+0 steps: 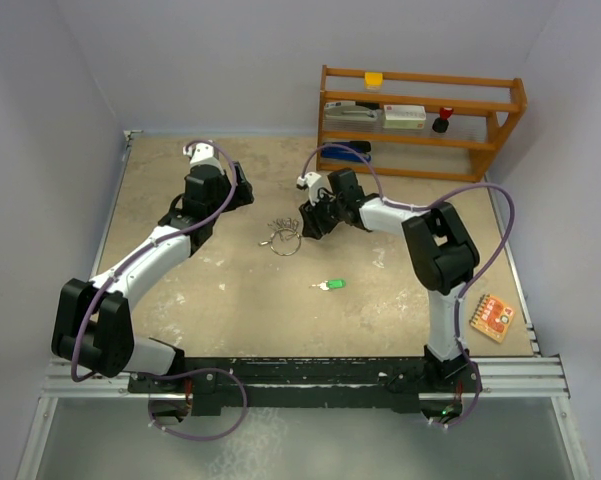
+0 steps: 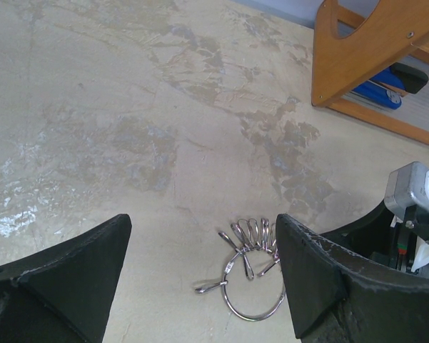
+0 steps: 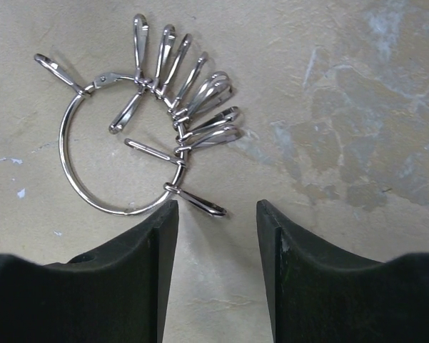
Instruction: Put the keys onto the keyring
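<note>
The thin round silver wire keyring [image 1: 282,236] is lying flat on the beige, mottled tabletop [image 1: 180,300] near the middle of the table, with a cluster of small silver clip-like pieces fanned out along one side of it. The right gripper [image 1: 311,222] is hovering just beside the ring. In its wrist view its two black fingers [image 3: 160,243] are standing partly apart (a clear gap of bare table is showing between them), gripping nothing, and the keyring [image 3: 178,150] is lying just beyond the tip of one finger. Whether that tip is touching the wire cannot be told.

The left gripper [image 1: 242,192] is sitting on the other side of the ring, a little apart from it. Its jaws are spread wide and holding nothing, and the keyring [image 2: 251,239] is showing between its fingers [image 2: 78,279].

The small metal key with a bright green plastic head [image 1: 329,285] is lying alone on the table, nearer the arm bases and well apart from the ring.
</note>
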{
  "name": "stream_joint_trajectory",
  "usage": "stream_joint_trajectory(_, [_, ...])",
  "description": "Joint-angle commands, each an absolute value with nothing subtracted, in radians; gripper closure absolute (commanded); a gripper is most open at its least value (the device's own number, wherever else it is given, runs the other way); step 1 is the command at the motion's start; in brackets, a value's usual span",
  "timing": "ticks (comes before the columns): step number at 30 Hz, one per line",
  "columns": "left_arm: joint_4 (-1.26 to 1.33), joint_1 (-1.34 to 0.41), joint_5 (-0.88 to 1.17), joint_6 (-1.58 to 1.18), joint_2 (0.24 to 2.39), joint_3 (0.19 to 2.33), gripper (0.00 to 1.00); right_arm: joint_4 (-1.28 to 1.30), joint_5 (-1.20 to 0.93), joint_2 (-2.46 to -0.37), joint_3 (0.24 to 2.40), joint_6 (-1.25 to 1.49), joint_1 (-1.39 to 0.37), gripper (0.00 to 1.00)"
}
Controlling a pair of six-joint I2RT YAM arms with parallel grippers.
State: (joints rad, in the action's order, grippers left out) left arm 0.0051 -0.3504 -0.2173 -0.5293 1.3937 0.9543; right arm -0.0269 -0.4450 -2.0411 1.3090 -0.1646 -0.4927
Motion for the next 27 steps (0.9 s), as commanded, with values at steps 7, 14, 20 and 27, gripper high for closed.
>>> stream_joint_trajectory(7, [0.025, -0.358, -0.230, -0.508, 1.398, 1.003, 0.21, -0.017, -0.490, -2.044, 1.327, -0.181, -0.483, 0.56])
stream_joint_trajectory(14, [0.023, -0.358, -0.233, -0.505, 1.401, 1.002, 0.21, 0.008, -0.496, -2.053, 1.336, -0.210, -0.482, 0.58])
stream_joint_trajectory(20, [0.024, -0.358, -0.233, -0.506, 1.403, 1.003, 0.21, -0.001, -0.476, -2.062, 1.334, -0.212, -0.484, 0.61])
stream_joint_trajectory(27, [0.022, -0.358, -0.233, -0.508, 1.405, 1.003, 0.21, -0.008, -0.484, -2.076, 1.349, -0.211, -0.485, 0.63])
